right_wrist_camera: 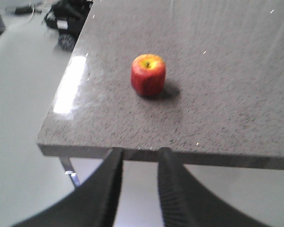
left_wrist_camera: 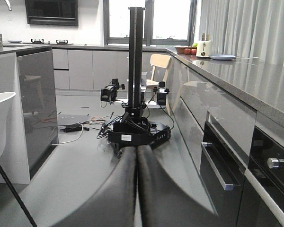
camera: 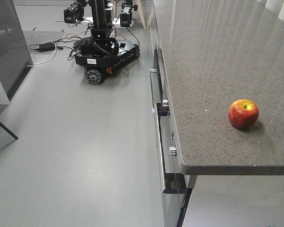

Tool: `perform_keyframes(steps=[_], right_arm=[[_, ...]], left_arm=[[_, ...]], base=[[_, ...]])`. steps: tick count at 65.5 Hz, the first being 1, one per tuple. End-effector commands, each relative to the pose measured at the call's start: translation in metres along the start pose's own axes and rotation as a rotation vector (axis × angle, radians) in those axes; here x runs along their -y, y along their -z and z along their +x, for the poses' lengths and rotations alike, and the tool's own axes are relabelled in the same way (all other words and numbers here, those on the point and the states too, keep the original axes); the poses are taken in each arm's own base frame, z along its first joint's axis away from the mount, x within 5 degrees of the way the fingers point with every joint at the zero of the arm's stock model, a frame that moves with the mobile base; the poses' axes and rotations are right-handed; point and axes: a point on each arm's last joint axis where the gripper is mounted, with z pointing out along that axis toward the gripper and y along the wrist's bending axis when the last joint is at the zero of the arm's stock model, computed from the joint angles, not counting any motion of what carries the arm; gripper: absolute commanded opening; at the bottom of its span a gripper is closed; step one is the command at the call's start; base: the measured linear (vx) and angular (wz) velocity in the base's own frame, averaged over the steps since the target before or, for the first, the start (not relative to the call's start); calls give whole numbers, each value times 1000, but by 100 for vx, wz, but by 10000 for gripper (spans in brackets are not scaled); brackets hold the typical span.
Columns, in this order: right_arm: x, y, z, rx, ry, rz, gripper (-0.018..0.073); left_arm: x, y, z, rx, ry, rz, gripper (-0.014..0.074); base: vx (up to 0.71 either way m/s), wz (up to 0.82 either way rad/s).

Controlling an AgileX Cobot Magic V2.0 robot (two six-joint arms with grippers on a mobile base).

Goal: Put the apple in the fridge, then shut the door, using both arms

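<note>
The apple [camera: 244, 113], red with yellow patches, sits upright on the grey speckled counter [camera: 203, 56] near its front corner. It also shows in the right wrist view [right_wrist_camera: 148, 74]. My right gripper [right_wrist_camera: 139, 152] is open and empty. Its fingertips are level with the counter's front edge [right_wrist_camera: 227, 160], and the apple lies ahead on the top, in line with the gap. My left gripper [left_wrist_camera: 136, 156] is shut on nothing, out over the floor and pointing down the aisle. The fridge and its door are out of view. Neither arm shows in the exterior view.
A black wheeled robot base [camera: 102, 59] with a tall mast [left_wrist_camera: 135, 56] and loose cables stands down the aisle. Oven fronts with metal handles [camera: 160, 142] [left_wrist_camera: 220, 168] line the counter unit. A dark grey island panel [left_wrist_camera: 35, 104] and a white chair [left_wrist_camera: 0, 111] stand at the left.
</note>
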Motion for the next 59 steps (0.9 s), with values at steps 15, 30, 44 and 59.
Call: perform_keyframes(steps=[15, 30, 44, 59], right_arm=[[-4, -30, -22, -82, -6, -49, 666], [-3, -56, -43, -151, 72, -56, 695], [-1, -98, -66, -247, 75, -58, 682], [5, -145, -95, -312, 84, -6, 672]], left_arm=[[-1, 0, 2, 61, 8, 0, -6], [-1, 0, 2, 61, 8, 0, -6], [-1, 0, 2, 61, 8, 0, -6], [-1, 0, 2, 61, 8, 0, -6]], base=[[0, 0], [0, 0], [0, 0], [0, 0]])
